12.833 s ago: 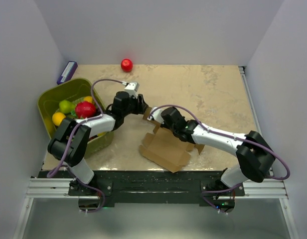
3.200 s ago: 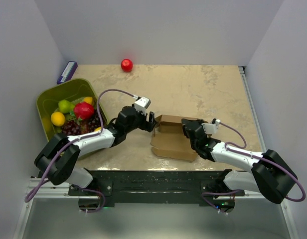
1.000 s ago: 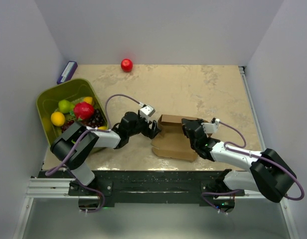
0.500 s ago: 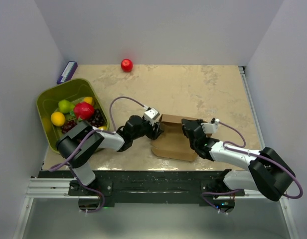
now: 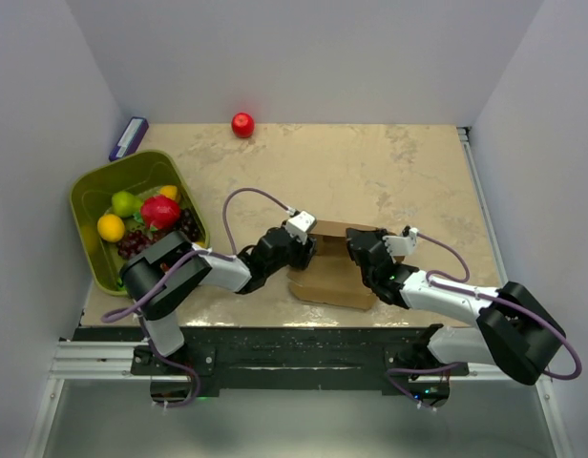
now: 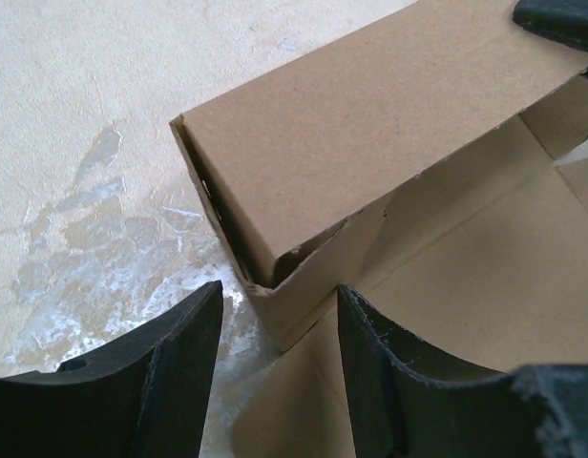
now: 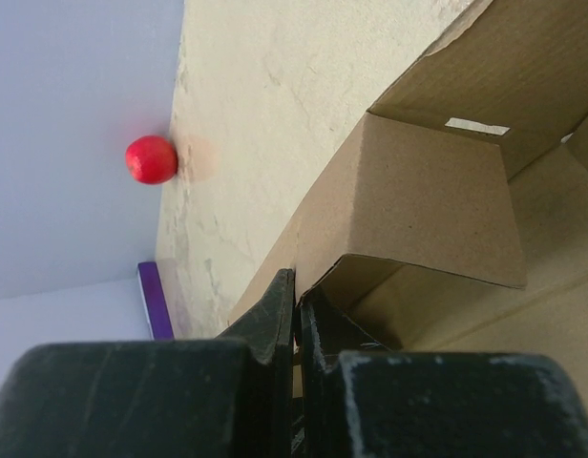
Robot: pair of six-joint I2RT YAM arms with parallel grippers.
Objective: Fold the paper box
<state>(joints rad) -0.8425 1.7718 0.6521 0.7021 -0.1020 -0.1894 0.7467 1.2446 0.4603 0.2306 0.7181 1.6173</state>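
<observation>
**Left arm closed in on the carton; right hold unchanged.**
In the last second the left gripper [image 6: 280, 294] has advanced to the paper box [image 5: 332, 277]. Its jaws are spread and the raised end corner stands just ahead, between the fingers; I cannot confirm contact. The right gripper [image 7: 296, 286] stays clamped on the wall directly before it. My judgement: the box is braced and its left end is next to be folded.

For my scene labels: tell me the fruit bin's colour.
Olive green; the fruit bin shows best in the top external view.
</observation>
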